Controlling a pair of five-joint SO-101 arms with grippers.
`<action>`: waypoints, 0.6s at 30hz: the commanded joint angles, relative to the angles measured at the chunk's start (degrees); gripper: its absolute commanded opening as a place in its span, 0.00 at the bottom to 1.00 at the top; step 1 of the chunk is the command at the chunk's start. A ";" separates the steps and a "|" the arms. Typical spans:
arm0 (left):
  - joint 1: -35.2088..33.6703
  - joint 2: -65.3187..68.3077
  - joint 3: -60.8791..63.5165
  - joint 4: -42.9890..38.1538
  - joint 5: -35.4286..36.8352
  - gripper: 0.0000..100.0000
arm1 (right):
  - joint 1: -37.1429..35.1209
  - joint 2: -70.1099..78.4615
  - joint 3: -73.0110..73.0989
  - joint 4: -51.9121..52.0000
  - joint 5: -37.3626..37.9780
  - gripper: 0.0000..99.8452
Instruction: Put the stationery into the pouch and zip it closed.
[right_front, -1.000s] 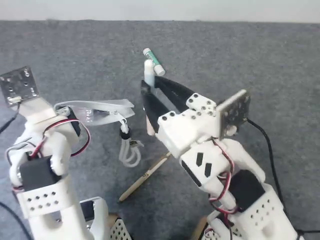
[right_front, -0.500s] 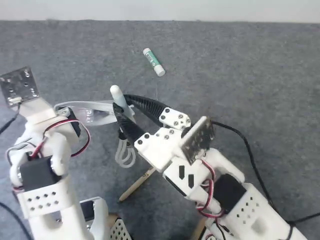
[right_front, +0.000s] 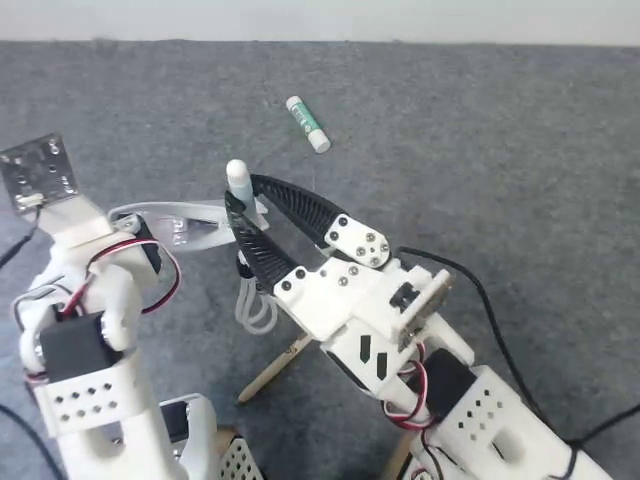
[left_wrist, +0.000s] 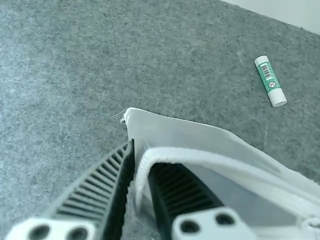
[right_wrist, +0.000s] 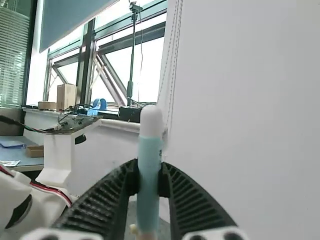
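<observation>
Right claw (right_wrist: 149, 171) clenches the light, stiff pen (right_wrist: 150, 132); left claw (left_wrist: 140, 157) pinches the limp pouch (left_wrist: 210, 142) by its rim

Rough grey cloth covers the table (right_front: 500, 120); pouch (left_wrist: 210, 145) smooth translucent plastic (faintly glossy); pen (right_wrist: 150, 145) smooth plastic; left tool (left_wrist: 139, 160) and right tool (right_wrist: 149, 171) matt ribbed plastic.

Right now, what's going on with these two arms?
The left gripper is clamped on the rim of a translucent pouch, holding it up over the grey mat. The right gripper grips a light-blue pen close by the pouch's end. A glue stick and a thin wooden stick lie on the mat, not packed yet.
</observation>
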 joint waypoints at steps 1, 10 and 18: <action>0.53 -1.67 -0.57 -2.02 -0.35 0.01 | -0.66 -0.92 0.00 -4.44 1.05 0.01; 0.53 -1.67 -0.57 -1.93 -0.35 0.01 | -0.75 -0.92 1.76 -12.79 1.05 0.01; 0.53 -1.58 0.04 -2.11 -0.44 0.01 | -0.84 0.04 1.49 -14.20 1.32 0.01</action>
